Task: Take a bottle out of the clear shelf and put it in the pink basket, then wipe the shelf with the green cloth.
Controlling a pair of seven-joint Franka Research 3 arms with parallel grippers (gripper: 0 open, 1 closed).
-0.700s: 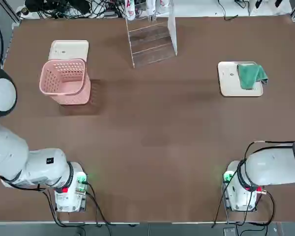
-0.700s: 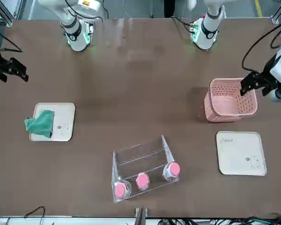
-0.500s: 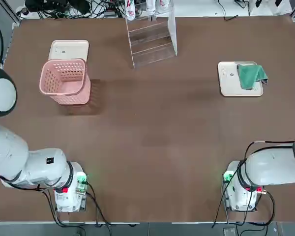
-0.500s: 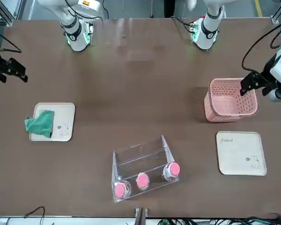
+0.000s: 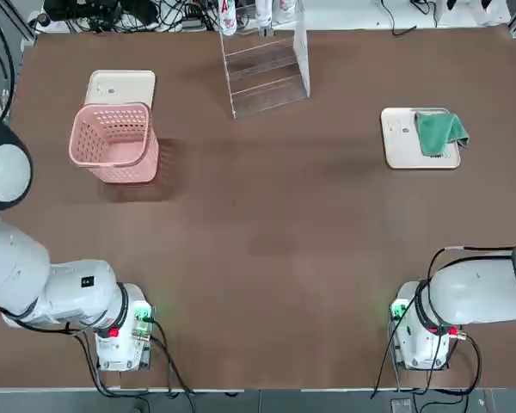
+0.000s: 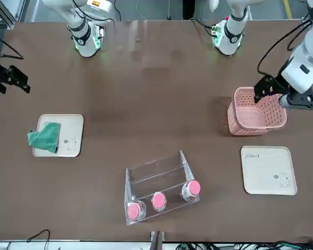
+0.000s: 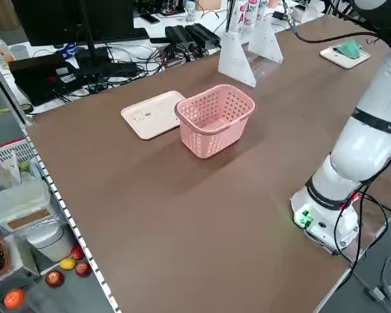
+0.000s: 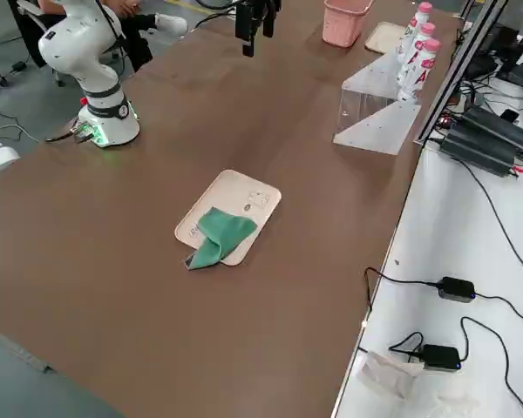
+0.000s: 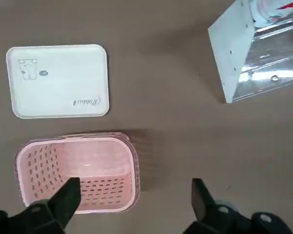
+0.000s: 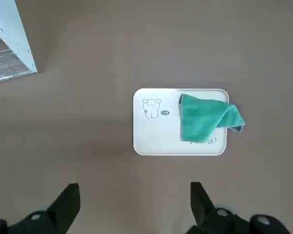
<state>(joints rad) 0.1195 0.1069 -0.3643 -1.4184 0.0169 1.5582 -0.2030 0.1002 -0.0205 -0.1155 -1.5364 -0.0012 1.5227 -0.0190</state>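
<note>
The clear shelf (image 6: 159, 179) stands at the table's far edge from the arms, with three pink-capped bottles (image 6: 158, 200) in a row on it; I cannot single out one bottle. The pink basket (image 5: 112, 142) sits on the left side, empty. On the right side, the green cloth (image 5: 439, 132) lies on a cream tray (image 5: 400, 142). My left gripper (image 6: 271, 96) hovers open above the basket's edge, and its wrist view shows the basket (image 9: 78, 170) between the fingers (image 9: 68, 195). My right gripper (image 6: 13, 86) hovers open, well short of the cloth (image 10: 207, 117).
A second cream tray (image 5: 120, 86) lies bare just behind the basket. Cables and power bricks (image 8: 484, 135) run along the bench behind the shelf. Both arm bases (image 5: 120, 331) stand at the near edge, with wide brown tabletop between them and the objects.
My left gripper has shifted over towards the basket and more of its white wrist now shows in the front view. The right gripper has barely moved. No object has moved.
</note>
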